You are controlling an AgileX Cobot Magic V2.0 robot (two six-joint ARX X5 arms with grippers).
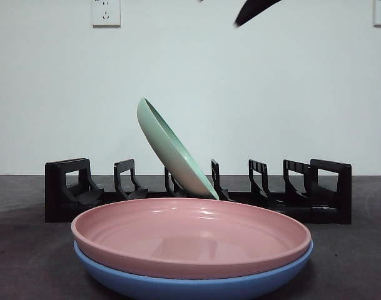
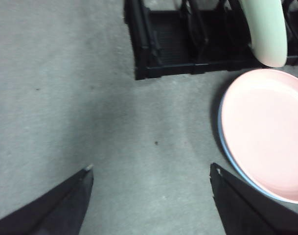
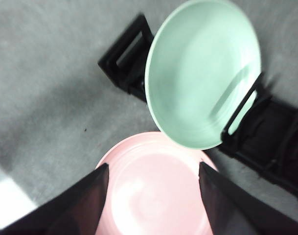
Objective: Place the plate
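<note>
The smooth green plate (image 1: 175,153) leans tilted in the black rack (image 1: 328,187), behind a pink plate (image 1: 190,234) on a blue plate (image 1: 196,284), and both the left gripper (image 2: 149,171) and right gripper (image 3: 153,169) hang wide apart, gripping nothing.

The grey table (image 1: 27,262) carries a black slotted plate rack (image 1: 68,190) standing toward the back wall. Just in front of the rack, a blue plate (image 1: 177,287) rests flat on the tabletop, apart from the rack's base.

3 plates (image 1: 190,240), 1 black rack (image 1: 65,190), 2 wall sockets (image 1: 106,12)
</note>
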